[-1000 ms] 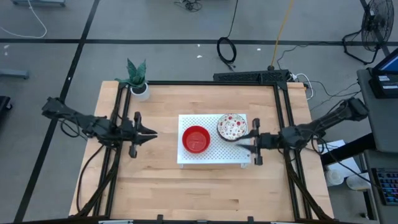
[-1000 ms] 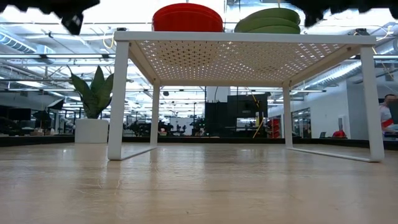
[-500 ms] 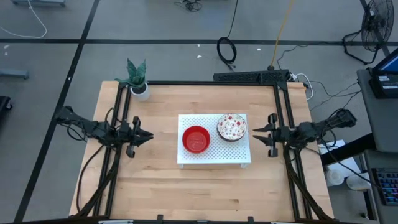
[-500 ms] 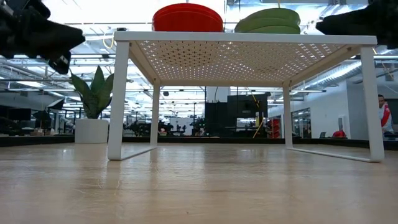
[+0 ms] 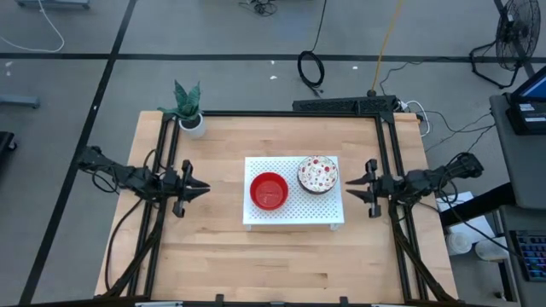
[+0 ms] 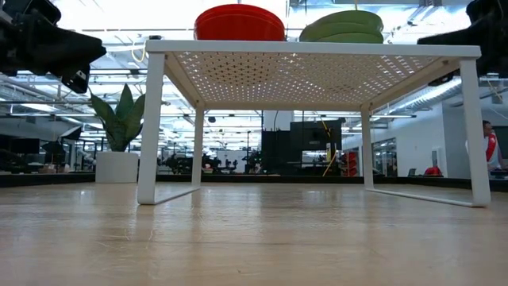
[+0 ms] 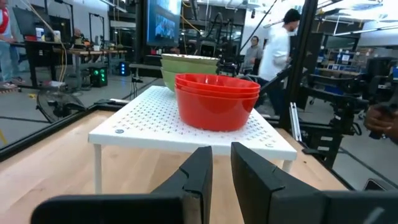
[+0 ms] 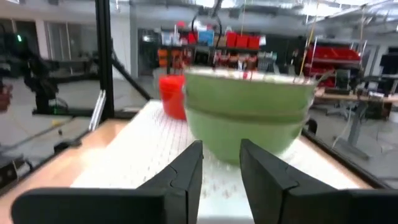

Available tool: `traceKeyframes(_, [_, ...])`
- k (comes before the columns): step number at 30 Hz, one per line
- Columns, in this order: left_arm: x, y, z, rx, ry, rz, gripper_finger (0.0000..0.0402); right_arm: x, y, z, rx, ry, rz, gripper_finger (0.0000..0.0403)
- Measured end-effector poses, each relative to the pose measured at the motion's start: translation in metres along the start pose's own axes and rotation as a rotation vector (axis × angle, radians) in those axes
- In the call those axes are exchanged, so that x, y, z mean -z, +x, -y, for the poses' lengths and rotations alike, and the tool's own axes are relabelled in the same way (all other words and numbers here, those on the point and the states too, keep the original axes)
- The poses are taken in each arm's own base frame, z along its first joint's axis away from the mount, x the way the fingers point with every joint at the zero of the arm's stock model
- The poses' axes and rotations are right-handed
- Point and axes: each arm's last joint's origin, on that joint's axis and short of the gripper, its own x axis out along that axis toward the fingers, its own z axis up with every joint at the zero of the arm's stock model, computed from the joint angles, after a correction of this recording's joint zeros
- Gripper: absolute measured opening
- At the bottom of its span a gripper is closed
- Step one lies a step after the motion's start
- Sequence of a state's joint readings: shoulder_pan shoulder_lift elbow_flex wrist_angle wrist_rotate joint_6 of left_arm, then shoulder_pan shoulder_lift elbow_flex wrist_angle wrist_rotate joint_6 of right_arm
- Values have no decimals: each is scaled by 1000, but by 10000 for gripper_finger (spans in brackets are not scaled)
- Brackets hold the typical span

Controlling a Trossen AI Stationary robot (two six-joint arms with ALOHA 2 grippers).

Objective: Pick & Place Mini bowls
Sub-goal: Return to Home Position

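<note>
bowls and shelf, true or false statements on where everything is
The red bowls are stacked on the white shelf. True.
The speckled bowls lie off the shelf. False: they are on it too.
The left hand holds a red bowl. False: it holds nothing, left of the shelf.
The right hand is empty, by the shelf's right edge. True.
The plant pot stands on the shelf. False: it is at the table's corner.

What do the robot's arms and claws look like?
The left arm and right arm are thin, dark and jointed, with black cables hanging off them. The left claw and right claw each have two flat, dark, angular fingers.
</note>
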State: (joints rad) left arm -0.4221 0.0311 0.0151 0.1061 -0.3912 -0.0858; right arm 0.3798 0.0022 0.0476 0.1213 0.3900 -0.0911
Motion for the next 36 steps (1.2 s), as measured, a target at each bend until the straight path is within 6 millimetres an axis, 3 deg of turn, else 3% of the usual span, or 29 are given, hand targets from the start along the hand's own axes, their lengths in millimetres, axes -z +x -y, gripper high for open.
traceKeyframes(10, [3, 0, 0, -5, 21, -34, 63, 7, 1, -1, -3, 74, -58, 94])
traceKeyframes(15, [4, 0, 0, -4, 129, -40, 63, 6, 2, -1, -2, 56, -56, 94])
traceKeyframes(36, [4, 0, 0, -4, 124, -44, 63, 6, 2, -1, -2, 56, -50, 94])
